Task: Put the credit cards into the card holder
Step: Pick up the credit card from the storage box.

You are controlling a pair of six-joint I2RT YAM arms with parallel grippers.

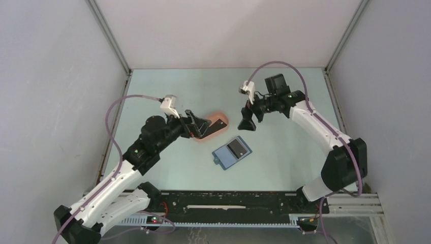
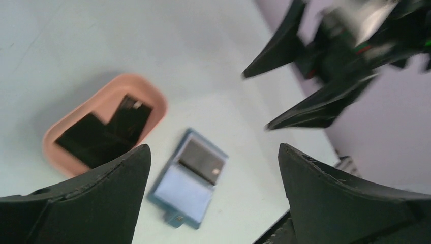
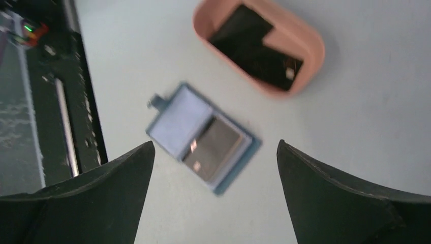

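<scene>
Left end effector [image 2: 214,146], right end effector [image 3: 215,143] agape, empty; black cards [image 2: 109,132] in pink tray [image 2: 133,78] half-hidden from above

- The top external view looks steeply down from high above and behind the arm bases [image 1: 311,193]. It is far off, with the card holder [image 1: 232,152] near mid-frame.
- The left wrist view sits beyond and left of the card holder [image 2: 189,183]. It is much nearer and tilted, looking down between its own fingers [image 2: 101,203] toward the right gripper [image 2: 255,101].
- The right wrist view hangs beyond and right of the card holder [image 3: 201,145], close and facing almost straight down.
- All three views share the card holder and the pink tray [image 1: 222,118] [image 2: 157,96] [image 3: 315,46] beside it.
</scene>
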